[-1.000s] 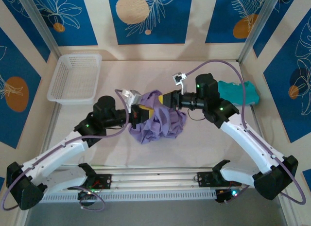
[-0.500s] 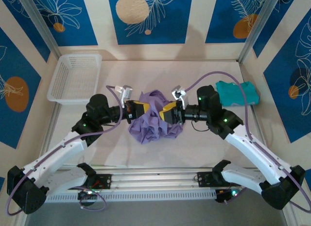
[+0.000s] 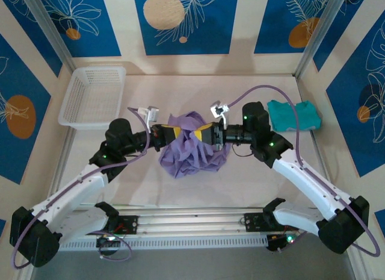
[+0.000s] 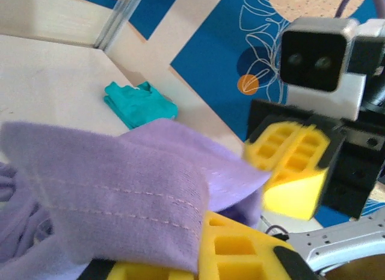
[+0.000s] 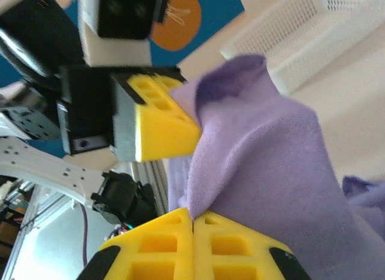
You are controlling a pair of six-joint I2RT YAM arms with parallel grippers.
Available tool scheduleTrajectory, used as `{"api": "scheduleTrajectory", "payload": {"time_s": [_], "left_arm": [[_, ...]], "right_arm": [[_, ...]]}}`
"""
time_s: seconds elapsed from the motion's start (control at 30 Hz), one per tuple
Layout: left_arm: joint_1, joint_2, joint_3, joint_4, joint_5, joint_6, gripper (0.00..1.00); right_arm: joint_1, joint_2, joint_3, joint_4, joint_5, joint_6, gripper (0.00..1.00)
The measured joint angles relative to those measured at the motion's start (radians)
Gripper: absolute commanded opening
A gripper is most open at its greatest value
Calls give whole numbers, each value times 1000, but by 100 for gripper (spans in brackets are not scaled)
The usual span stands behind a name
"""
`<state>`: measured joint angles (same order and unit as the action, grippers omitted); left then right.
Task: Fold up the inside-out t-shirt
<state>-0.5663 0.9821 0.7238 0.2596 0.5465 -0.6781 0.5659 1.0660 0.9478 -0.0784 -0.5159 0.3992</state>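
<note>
The inside-out t-shirt (image 3: 194,149) is a crumpled lavender heap at the table's middle. Both grippers meet at its far top edge, facing each other. My left gripper (image 3: 175,133) comes in from the left; in its wrist view a hemmed fold of the t-shirt (image 4: 114,183) drapes over and runs down between its yellow fingers (image 4: 240,250). My right gripper (image 3: 205,134) comes in from the right, and its jaws are shut together on a pinched edge of the t-shirt (image 5: 264,153). The right gripper (image 5: 194,218) sits a short way from the left gripper (image 5: 162,124).
A white plastic basket (image 3: 93,96) stands at the back left. A folded teal garment (image 3: 295,114) lies at the back right, behind the right arm. Bare table lies in front of the shirt, up to the rail at the near edge.
The right gripper shut on the shirt's top edge. The left gripper shifted slightly toward the far side, the right one toward the near side.
</note>
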Motion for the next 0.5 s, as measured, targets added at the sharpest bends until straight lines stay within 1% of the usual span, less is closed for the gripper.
{"api": "scheduleTrajectory", "payload": {"time_s": [0.03,0.1,0.27,0.37,0.43,0.5], "left_arm": [[10,-4,-14,11,-3,-10,26],[25,-10,-34,23,-7,-27,34],[34,-17,-43,5,-20,-19,49],[34,-45,-42,-66,-61,23,62],[34,-75,-29,-158,-121,69,70],[34,-108,-10,-244,-190,113,75]], "right_arm": [[-11,0,-8,35,-26,23,0],[-26,0,-20,93,-70,63,0],[-30,15,-23,207,-148,136,0],[-31,32,-23,246,-171,159,0],[-32,42,-23,254,-175,171,0],[-32,51,-23,260,-178,178,0]]}}
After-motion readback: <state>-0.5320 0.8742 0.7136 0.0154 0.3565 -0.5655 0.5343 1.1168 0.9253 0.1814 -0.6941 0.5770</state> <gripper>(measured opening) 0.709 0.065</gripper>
